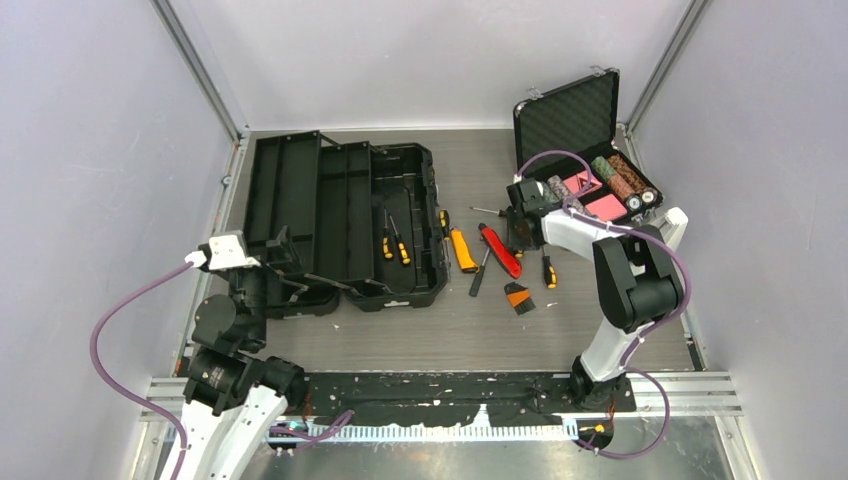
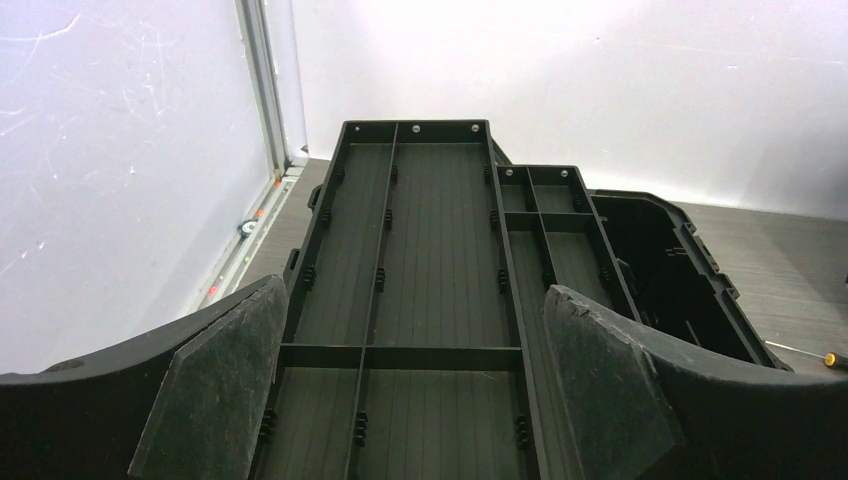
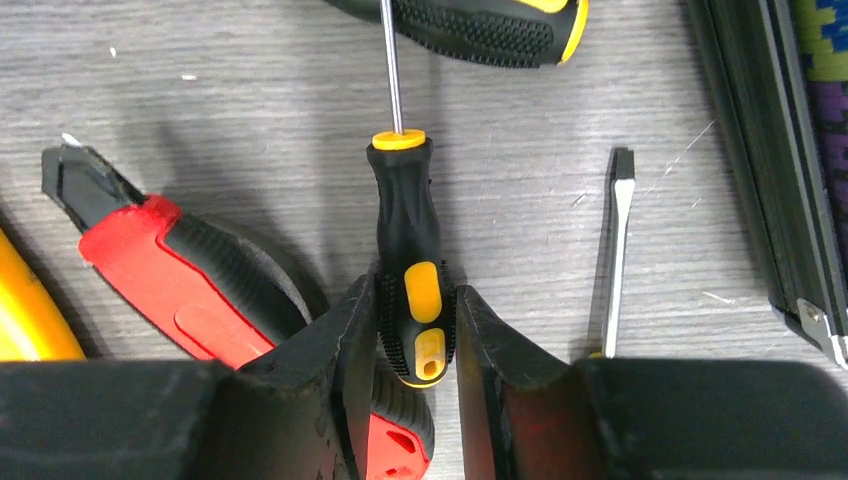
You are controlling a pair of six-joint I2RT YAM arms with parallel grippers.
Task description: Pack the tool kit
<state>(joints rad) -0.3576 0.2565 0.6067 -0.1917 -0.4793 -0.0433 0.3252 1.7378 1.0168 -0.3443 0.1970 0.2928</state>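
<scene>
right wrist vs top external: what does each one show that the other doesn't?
Right wrist only: the right gripper closed on the handle of the black-and-yellow screwdriver, pads touching both sides. The top view hides that under the wrist. Top external only: the open toolbox, two screwdrivers lying in it, and the hex key set. Both: the red-handled knife beside the gripper, and the chip case, though the wrist view catches only its edge.

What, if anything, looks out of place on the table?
Nothing damaged or spilled. Hand tools, like the red cutter and yellow cutter, lie loose at mixed angles beside the open toolbox; only two screwdrivers are inside it.
</scene>
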